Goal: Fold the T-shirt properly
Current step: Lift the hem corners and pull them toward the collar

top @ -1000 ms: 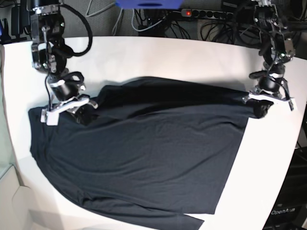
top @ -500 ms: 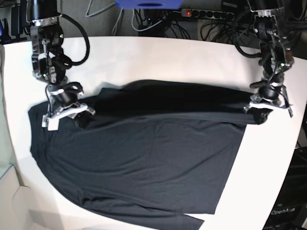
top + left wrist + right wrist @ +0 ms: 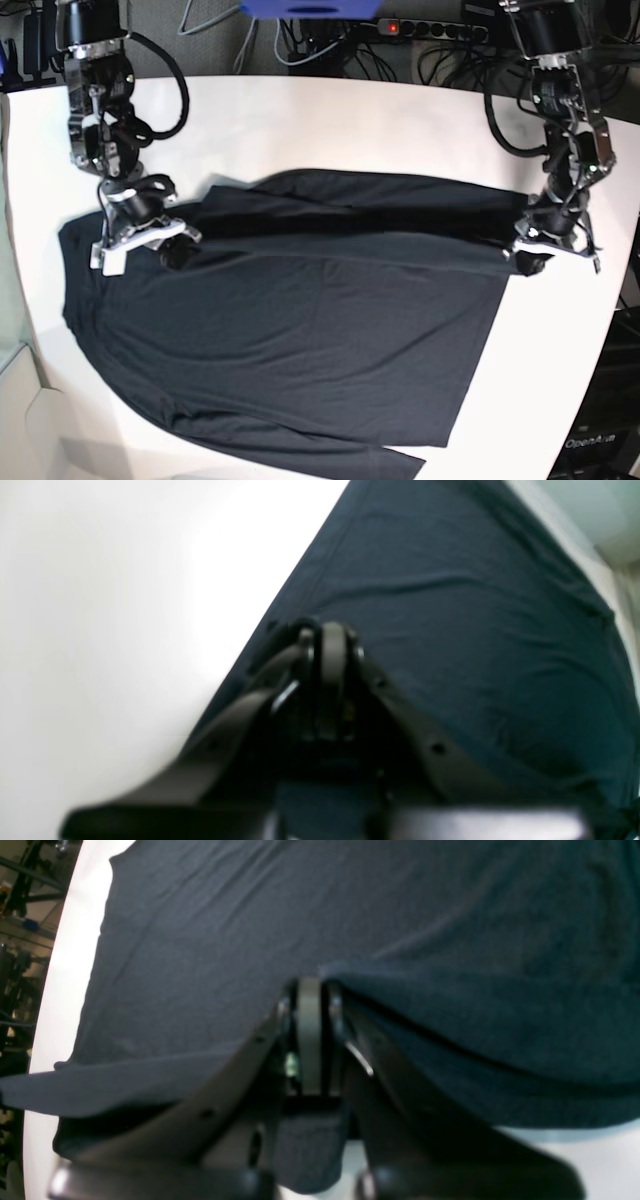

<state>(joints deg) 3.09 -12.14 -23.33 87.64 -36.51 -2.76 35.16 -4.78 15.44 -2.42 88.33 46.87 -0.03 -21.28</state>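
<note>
The dark charcoal T-shirt lies spread over the white table, its far edge doubled over toward the front in a long band. At the band's right end in the base view, my left gripper is shut on the cloth. My right gripper is shut on the band's left end. The left wrist view has closed jaws at the T-shirt's side edge. In the right wrist view, closed jaws pinch a raised fold of the T-shirt. One sleeve trails off the front edge.
A power strip and tangled cables sit behind the table's far edge, with a blue object above. The table's curved right edge runs close to my left gripper. A black box stands off the table at the lower right.
Both grippers have moved toward the front of the table, dragging the shirt's far edge with them. The folded-over band now reaches further onto the shirt's body.
</note>
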